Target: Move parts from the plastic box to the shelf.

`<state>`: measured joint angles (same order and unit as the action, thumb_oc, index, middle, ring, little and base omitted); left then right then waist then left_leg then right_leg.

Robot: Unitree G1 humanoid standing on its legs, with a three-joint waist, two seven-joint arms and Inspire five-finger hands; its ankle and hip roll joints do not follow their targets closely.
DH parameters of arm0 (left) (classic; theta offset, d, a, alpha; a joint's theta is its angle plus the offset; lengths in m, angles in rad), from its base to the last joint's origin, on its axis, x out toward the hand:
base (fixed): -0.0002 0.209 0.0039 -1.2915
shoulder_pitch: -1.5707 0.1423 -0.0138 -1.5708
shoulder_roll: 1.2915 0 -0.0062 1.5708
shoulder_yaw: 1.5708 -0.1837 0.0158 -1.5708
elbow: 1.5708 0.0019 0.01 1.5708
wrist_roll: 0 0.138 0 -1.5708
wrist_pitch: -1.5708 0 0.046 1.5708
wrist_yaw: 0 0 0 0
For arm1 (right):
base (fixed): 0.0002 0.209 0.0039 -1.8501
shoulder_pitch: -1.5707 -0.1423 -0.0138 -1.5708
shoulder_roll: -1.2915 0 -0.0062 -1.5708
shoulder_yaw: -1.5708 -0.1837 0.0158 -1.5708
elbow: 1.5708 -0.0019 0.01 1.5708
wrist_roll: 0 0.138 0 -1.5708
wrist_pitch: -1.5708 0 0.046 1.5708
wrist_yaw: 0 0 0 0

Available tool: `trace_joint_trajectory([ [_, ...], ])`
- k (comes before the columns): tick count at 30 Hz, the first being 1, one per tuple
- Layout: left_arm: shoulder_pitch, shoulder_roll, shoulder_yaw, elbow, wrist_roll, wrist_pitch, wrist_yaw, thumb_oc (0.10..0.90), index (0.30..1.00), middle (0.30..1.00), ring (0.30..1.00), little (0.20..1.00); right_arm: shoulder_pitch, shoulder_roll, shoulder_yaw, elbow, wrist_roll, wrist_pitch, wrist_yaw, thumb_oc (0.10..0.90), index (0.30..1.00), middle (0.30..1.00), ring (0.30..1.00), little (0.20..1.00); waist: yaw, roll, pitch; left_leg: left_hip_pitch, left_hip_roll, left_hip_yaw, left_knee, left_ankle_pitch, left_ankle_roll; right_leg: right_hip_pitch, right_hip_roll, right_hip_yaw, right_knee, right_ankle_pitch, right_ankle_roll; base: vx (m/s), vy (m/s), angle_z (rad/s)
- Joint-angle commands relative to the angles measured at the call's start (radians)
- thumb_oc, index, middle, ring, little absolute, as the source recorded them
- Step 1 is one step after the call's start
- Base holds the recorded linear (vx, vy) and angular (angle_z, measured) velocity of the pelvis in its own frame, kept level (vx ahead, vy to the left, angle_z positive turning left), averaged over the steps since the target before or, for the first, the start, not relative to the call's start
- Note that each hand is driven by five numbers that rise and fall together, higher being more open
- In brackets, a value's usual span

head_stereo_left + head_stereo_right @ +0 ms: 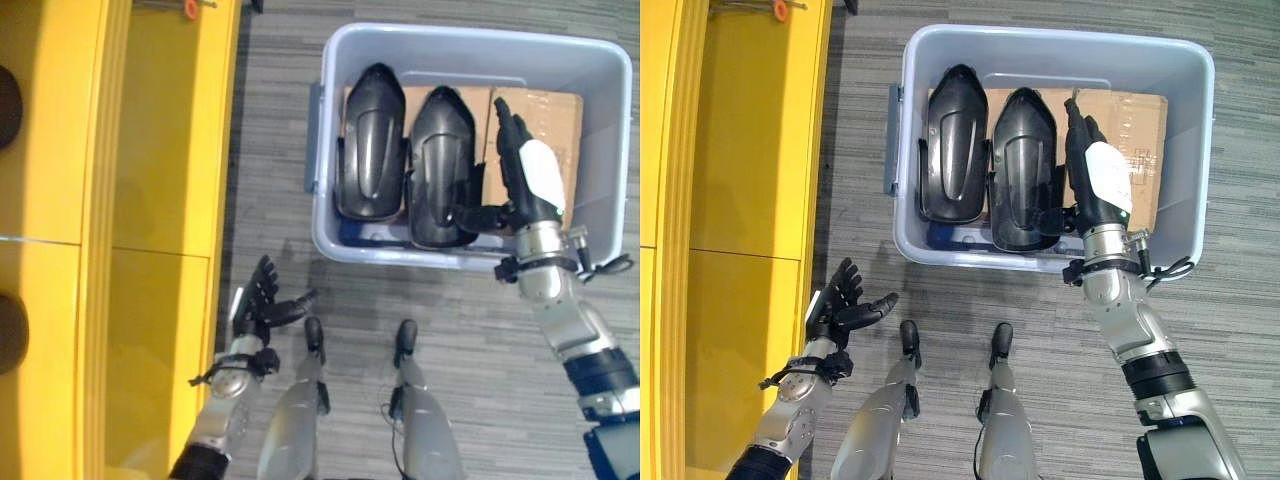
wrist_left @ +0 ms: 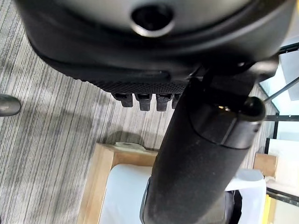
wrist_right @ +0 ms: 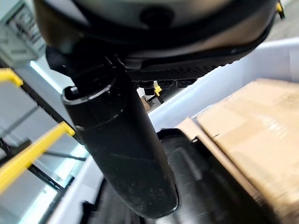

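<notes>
Grey striped carpet floor (image 1: 480,360) runs under the whole scene, with the robot looking straight down at it. Nearest, at about 7 o'clock, the left hand (image 1: 262,300) hangs over the carpet with its fingers spread and relaxed, holding nothing; it sits just beside the tall yellow metal shelf (image 1: 160,200) at 9 o'clock, probably waiting on that side because the parts are meant to end up there. Farther out, at 1 o'clock, stands the pale blue-grey plastic box (image 1: 902,150), set apart from the shelf by a strip of carpet. Inside it two glossy black moulded shell parts (image 1: 370,140) (image 1: 440,165) lie side by side, lengthwise, on taped brown cardboard boxes (image 1: 1135,120) that line the bottom, most likely to keep them from scuffing. The right hand (image 1: 1095,185) reaches over the near rim, fingers straight and extended above the cardboard, its thumb angled toward the nearer black part at 9 o'clock of it. It grips nothing; judging by that pose, it is lining up to take this part.
</notes>
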<state>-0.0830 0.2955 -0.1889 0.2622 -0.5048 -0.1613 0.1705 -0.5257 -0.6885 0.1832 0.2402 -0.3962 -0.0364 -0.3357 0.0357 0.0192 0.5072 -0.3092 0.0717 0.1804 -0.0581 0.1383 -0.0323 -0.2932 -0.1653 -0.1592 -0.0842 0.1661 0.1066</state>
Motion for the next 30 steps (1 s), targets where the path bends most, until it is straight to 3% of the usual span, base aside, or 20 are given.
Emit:
trace_joint_trajectory([
  [1, 0.016, 0.034, 0.01, -0.1, 0.012, -0.095, 0.013, 0.9, 1.0, 1.0, 1.0, 1.0, -0.135, -0.078, 0.024, -0.061, -0.111, -0.024, -0.077, 0.9, 1.0, 1.0, 1.0, 1.0, 0.015, -0.039, -0.056, -0.052, 0.08, -0.04, 0.086, 0.014, -0.063, -0.039, -0.077, -0.022, 0.151, -0.027, 0.056, 0.0, 0.0, 0.0],
  [5, 0.017, 0.038, 0.01, -0.105, 0.022, -0.096, 0.01, 0.9, 1.0, 1.0, 1.0, 1.0, -0.149, -0.14, 0.06, -0.057, -0.243, -0.005, -0.077, 0.9, 1.0, 1.0, 1.0, 1.0, 0.018, -0.042, -0.056, -0.062, 0.08, -0.049, 0.087, 0.015, -0.064, -0.042, -0.076, -0.029, 0.153, -0.03, 0.055, 0.0, -0.003, 0.01],
  [17, 0.008, 0.047, 0.001, -0.1, 0.025, -0.102, 0.006, 0.9, 1.0, 1.0, 1.0, 1.0, -0.213, -0.211, 0.18, 0.014, -0.388, 0.024, -0.058, 0.9, 1.0, 1.0, 1.0, 1.0, 0.034, -0.047, -0.047, -0.088, 0.075, -0.061, 0.082, 0.022, -0.067, -0.061, -0.073, -0.039, 0.154, -0.028, 0.053, 0.0, -0.001, 0.04],
  [30, -0.022, 0.047, -0.018, -0.092, 0.008, -0.116, 0.028, 0.9, 1.0, 1.0, 1.0, 1.0, -0.361, -0.165, 0.3, 0.219, -0.336, 0.061, -0.057, 0.9, 1.0, 1.0, 1.0, 1.0, 0.053, -0.039, -0.014, -0.139, 0.068, -0.074, 0.081, 0.033, -0.069, -0.1, -0.079, -0.051, 0.156, -0.018, 0.053, -0.01, -0.001, 0.02],
])
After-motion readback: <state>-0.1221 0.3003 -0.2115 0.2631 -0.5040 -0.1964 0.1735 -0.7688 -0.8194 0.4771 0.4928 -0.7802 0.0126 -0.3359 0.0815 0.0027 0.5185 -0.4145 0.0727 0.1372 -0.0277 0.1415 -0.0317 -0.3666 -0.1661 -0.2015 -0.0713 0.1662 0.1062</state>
